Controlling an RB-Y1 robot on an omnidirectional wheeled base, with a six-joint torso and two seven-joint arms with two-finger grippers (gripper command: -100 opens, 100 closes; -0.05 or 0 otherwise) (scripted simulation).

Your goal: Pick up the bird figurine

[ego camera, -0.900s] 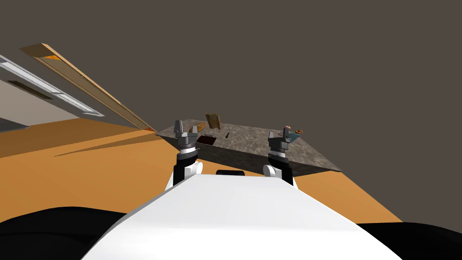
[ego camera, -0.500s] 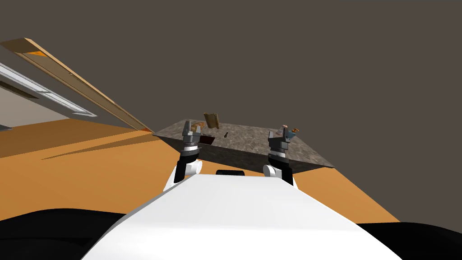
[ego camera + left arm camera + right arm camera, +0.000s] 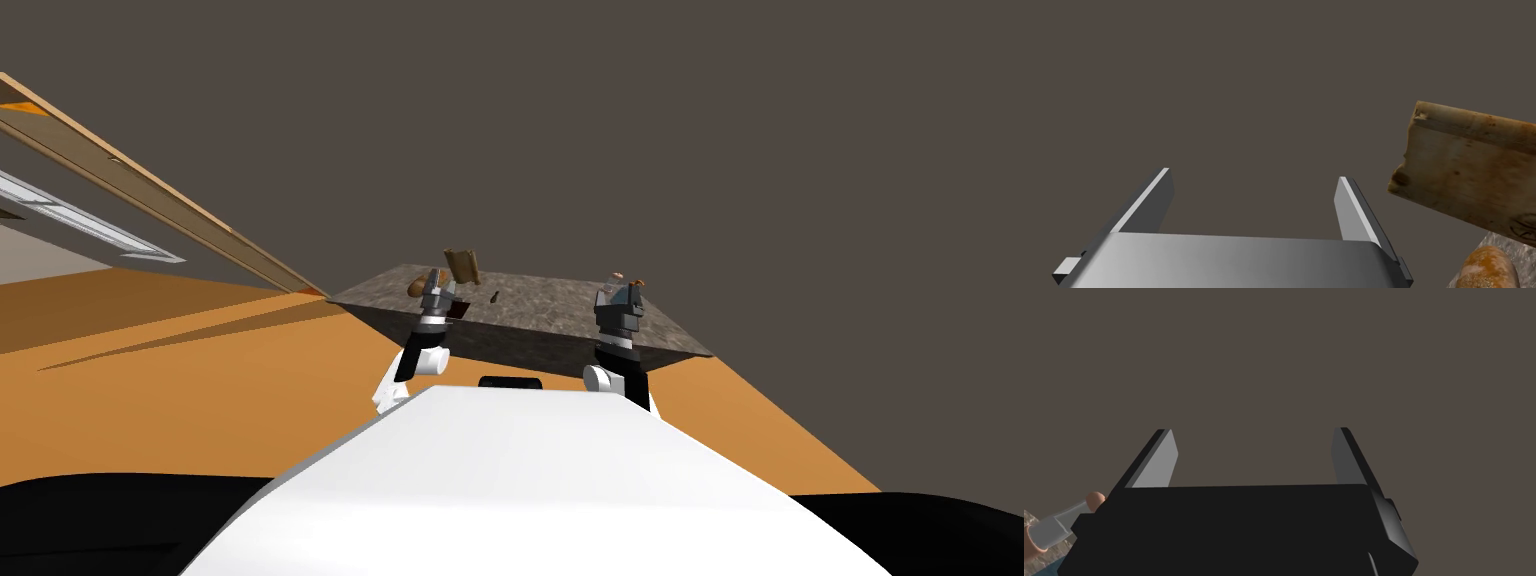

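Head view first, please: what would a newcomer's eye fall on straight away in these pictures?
The mottled grey table against the dark wall, with orange floor around it. The left gripper hovers open close to an upright board; the right gripper hovers open near a small item at the other end.

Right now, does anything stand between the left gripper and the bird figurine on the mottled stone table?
Nothing visible does. The open left gripper hangs by the stone table; the small dark piece, probably the figurine, stands on bare tabletop beyond. A flat dark red tray lies beside that line.
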